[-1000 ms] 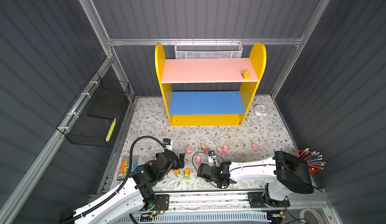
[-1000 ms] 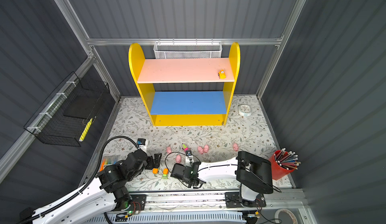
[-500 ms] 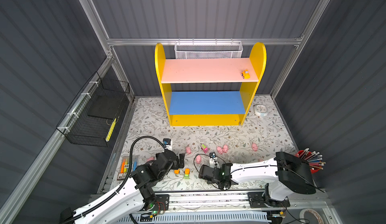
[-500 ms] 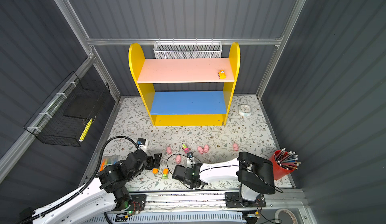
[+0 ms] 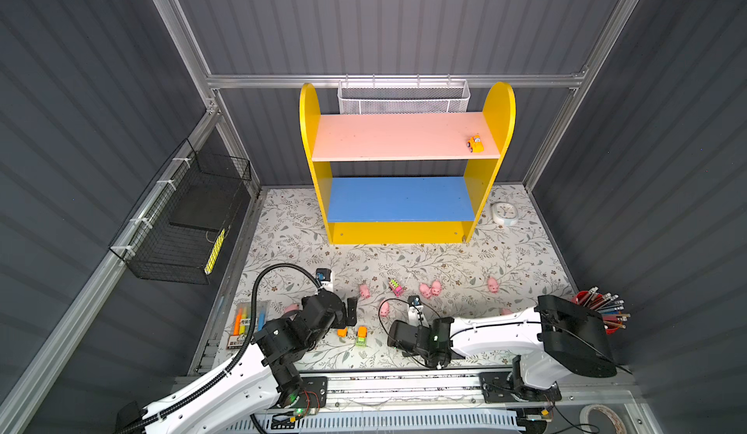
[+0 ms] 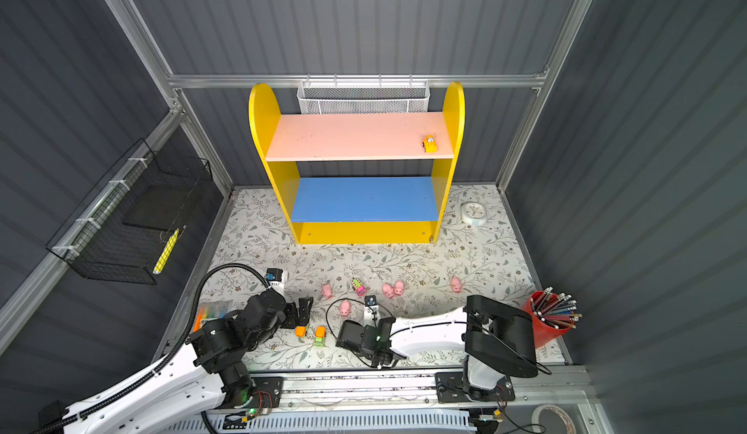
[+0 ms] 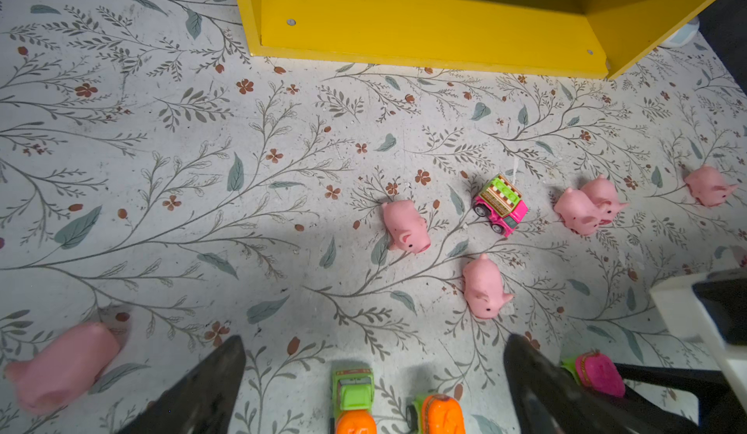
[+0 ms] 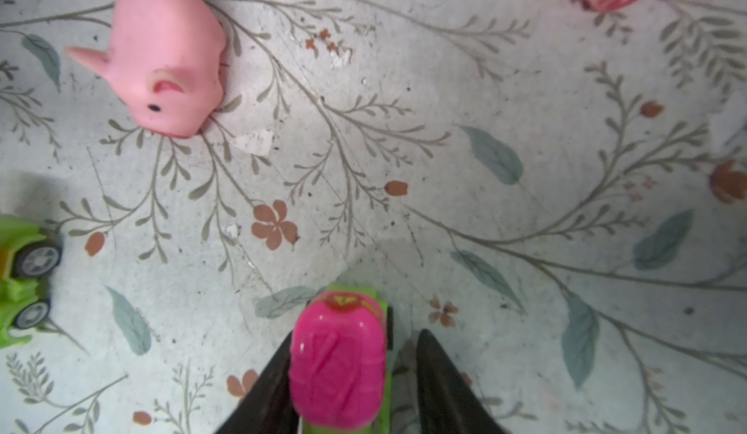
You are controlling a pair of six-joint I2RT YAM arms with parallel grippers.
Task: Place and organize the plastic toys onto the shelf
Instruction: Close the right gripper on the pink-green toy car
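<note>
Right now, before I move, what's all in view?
shelf: one, yellow-pink-blue, back
pigs: seven, pink, mat, two partly hidden
cars: five; yellow car on pink board, pink truck on mat, two orange-green cars front left, pink car front centre
clock: one, white, right of shelf
white basket: one, behind shelf
black basket: one, left wall
pencil cup: one, red, front right
markers: one pack, front left
left hand: open, by orange-green cars
right hand: open, straddling pink car

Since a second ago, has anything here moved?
The right arm crept slightly toward the near edge, its jaws straddling the pink-topped car; a firm grip can't be confirmed. Unmoved: the left arm with jaws wide open, the pigs, the orange cars, the yellow car on the shelf.
</note>
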